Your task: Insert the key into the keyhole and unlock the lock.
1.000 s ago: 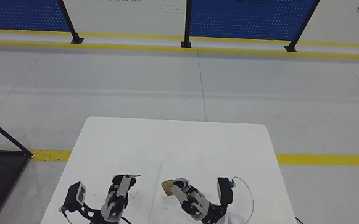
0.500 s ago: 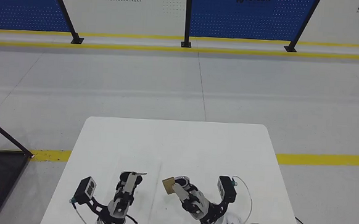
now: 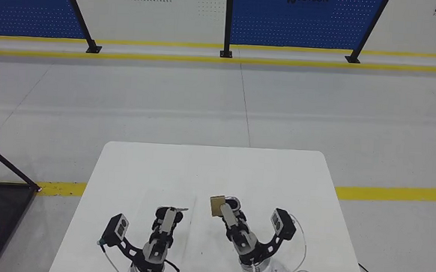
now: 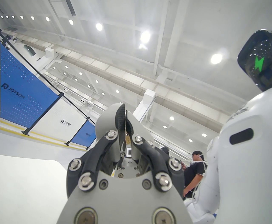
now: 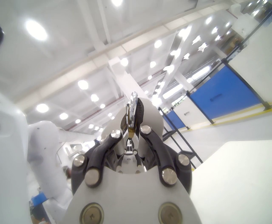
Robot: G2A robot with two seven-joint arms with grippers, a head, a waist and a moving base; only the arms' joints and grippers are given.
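Two grippers up over near end of table (image 3: 201,165): left gripper (image 3: 174,212) pinched tight around key (image 3: 180,209); right gripper (image 3: 227,207), just beside but apart, clamps brass lock (image 3: 217,205), shackle btwn its pads. Rest of table stretches beyond.

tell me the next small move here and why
Probably ease the left gripper, shut on the key, across toward the lock held in the right gripper, lining the key's tip up with the keyhole. In the top view both are above the table with a gap between them, so the key is not yet in. The keyhole itself is too small to make out.
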